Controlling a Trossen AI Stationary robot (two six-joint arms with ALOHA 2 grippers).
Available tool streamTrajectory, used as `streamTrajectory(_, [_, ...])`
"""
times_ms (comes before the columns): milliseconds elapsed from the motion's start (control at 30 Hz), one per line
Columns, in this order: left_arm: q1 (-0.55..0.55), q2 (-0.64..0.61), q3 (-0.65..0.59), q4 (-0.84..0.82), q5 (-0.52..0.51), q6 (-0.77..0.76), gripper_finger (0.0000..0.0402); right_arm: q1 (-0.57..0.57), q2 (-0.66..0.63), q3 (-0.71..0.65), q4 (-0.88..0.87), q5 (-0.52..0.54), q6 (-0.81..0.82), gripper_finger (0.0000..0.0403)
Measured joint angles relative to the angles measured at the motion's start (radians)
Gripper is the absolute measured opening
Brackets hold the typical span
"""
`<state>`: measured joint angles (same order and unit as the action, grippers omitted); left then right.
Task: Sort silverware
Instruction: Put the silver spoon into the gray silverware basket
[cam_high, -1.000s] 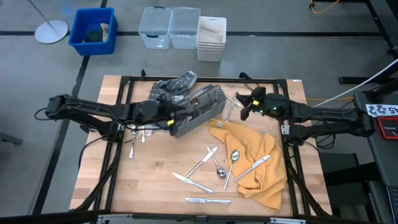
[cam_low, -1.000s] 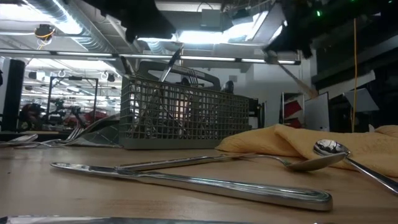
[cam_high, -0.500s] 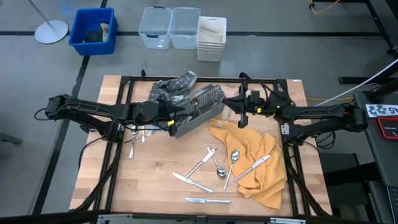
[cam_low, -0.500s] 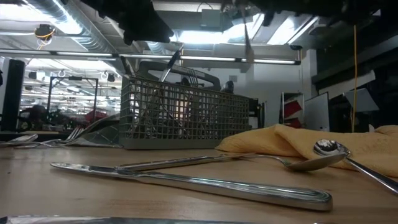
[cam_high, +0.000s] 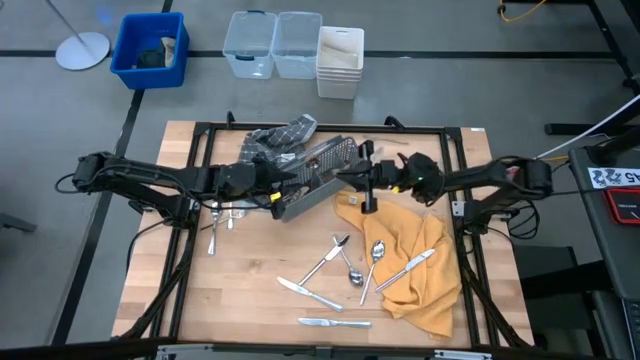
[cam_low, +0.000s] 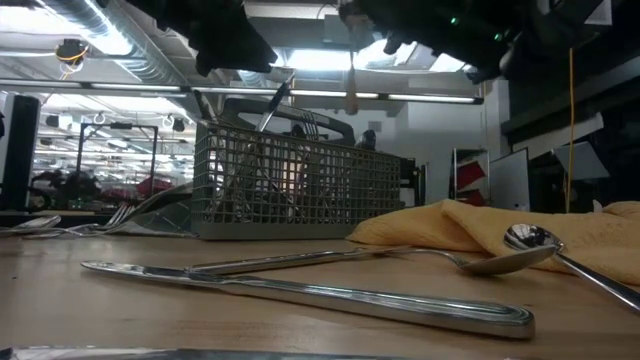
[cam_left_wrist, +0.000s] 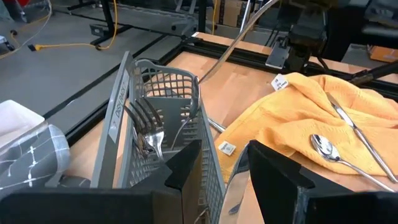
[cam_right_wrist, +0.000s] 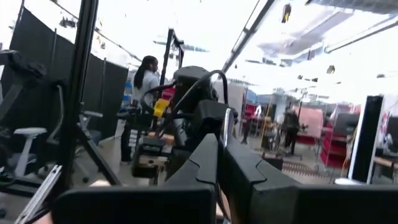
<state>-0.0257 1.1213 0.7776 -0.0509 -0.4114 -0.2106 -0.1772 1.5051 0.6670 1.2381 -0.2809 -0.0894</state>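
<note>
On the wooden table (cam_high: 250, 300), bare silverware counts six pieces near the front: three knives (cam_high: 333, 322), two spoons (cam_high: 377, 251), and a knife (cam_high: 408, 267) on the crumpled orange cloth (cam_high: 425, 285). A few more lie at the left (cam_high: 215, 232).

The grey wire-mesh caddy (cam_high: 318, 178) is below the part-open left gripper (cam_high: 268, 188). The left wrist view and the low view show fork tines (cam_left_wrist: 146, 124) inside it.

The right gripper (cam_high: 362, 178), at the caddy's right end, pinches one slim utensil (cam_low: 351, 70), hanging upright in the low view. The right wrist view shows people in the room.
</note>
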Motion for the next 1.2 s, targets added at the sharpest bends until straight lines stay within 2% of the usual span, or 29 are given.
streamTrajectory(167, [0.000,0.000,0.000,0.001,0.000,-0.004,0.0120,-0.029,0.109,0.000,0.114,0.037,0.006,0.0013])
streamTrajectory(567, [0.000,0.000,0.000,0.002,0.000,-0.017,0.0120,-0.116,0.312,0.000,0.233,0.113,0.146,0.0014])
streamTrajectory(933, [0.000,0.000,0.000,-0.006,0.000,-0.118,0.0120,-0.117,0.363,0.000,0.177,0.251,0.149,0.0015])
streamTrajectory(1200, [-0.001,0.000,0.000,-0.143,0.001,-0.217,0.0120,-0.118,0.364,0.000,0.123,0.334,0.146,0.0015])
